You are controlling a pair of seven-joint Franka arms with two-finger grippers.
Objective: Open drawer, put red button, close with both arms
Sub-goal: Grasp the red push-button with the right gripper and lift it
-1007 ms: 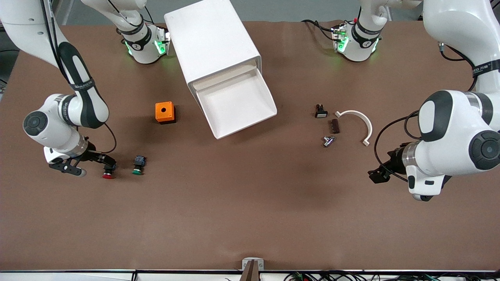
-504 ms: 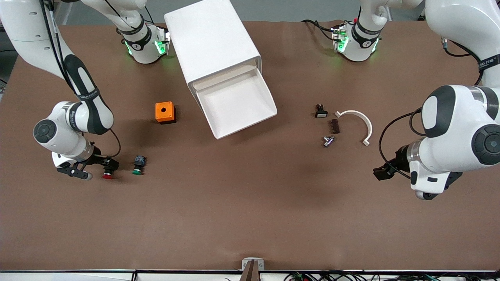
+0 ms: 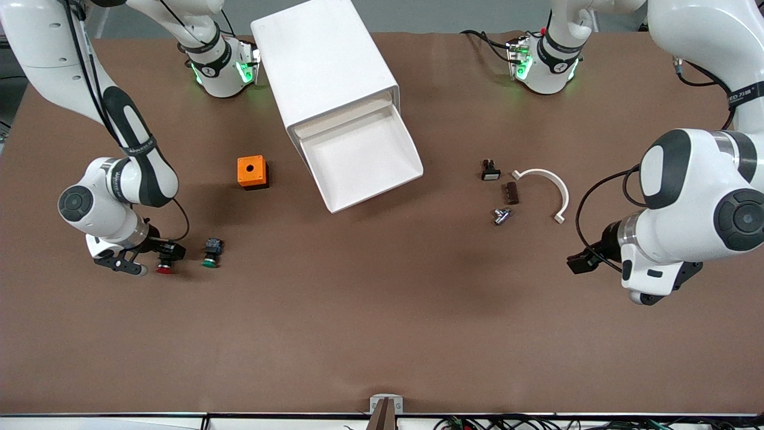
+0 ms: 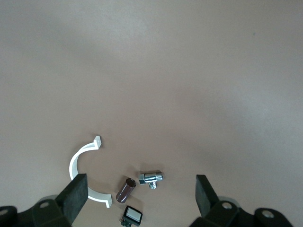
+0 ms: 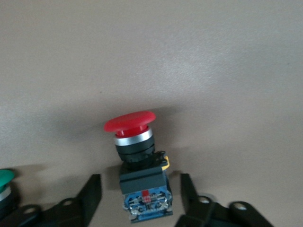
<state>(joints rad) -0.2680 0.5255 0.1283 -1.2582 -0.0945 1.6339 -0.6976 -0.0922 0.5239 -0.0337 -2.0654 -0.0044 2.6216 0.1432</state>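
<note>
- Front view: drawer [image 3: 363,160] pulled out of the cabinet [image 3: 325,63], tray bare inside; opening step judged done.
- Front view: red button [image 3: 164,267] lying on the worktop [image 3: 382,334] toward the right arm's end, just beside the green button [image 3: 210,258] and nearer the camera than the orange box [image 3: 251,172]. Placing and closing judged still to do.
- Front view: right gripper [image 3: 156,257] low at the red button, not lifted. Left gripper [image 3: 582,261] waiting high above the worktop, toward the left arm's end, nearer the camera than the white clip [image 3: 546,188].
- Left wrist view: left gripper [image 4: 141,195] jaws spread wide, nothing between them; white clip [image 4: 84,172], brown part [image 4: 125,189], metal fitting [image 4: 150,178] and black button [image 4: 131,216] visible past the jaws.
- Right wrist view: right gripper [image 5: 141,194] jaws released, one each side of the red button [image 5: 138,163] body, small gaps visible, no grip yet.
- Right wrist view: red button lying on its side, long axis flat along the worktop; red cap pointing away from the gripper, blue base between the jaws. Green button [image 5: 4,184] at the frame edge.
</note>
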